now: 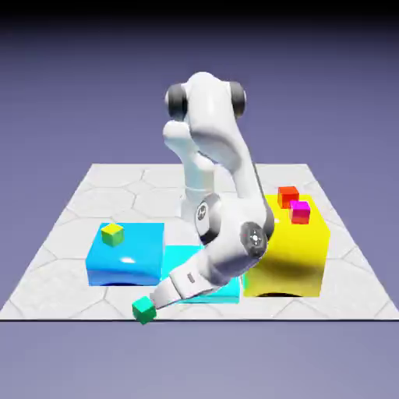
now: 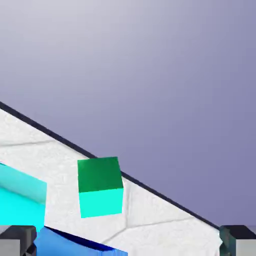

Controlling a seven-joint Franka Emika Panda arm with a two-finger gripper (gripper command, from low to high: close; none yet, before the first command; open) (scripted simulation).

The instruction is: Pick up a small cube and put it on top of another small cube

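The small cube (image 1: pixel 143 310), tiny and dark teal-green, sits on the white table close to its front edge. My gripper (image 1: pixel 158 302) slants down toward it from the exterior view's right and stops just short of it. In the hand view the small cube (image 2: pixel 100 186) lies ahead of the gripper (image 2: pixel 128 246), whose grey fingertips (image 2: pixel 17 241) stand wide apart at the bottom corners. The gripper is open and nothing is between them. Another small cube (image 1: pixel 113 233), yellow-topped with olive sides, rests on a big blue block (image 1: pixel 125 257) at the exterior view's left.
A cyan block (image 1: pixel 210 290) lies under the arm beside the blue one. A big yellow block (image 1: pixel 288 261) at the exterior view's right carries a red small cube (image 1: pixel 288 194) and a magenta small cube (image 1: pixel 299 210). The table's edge (image 2: pixel 150 189) runs right by the teal cube.
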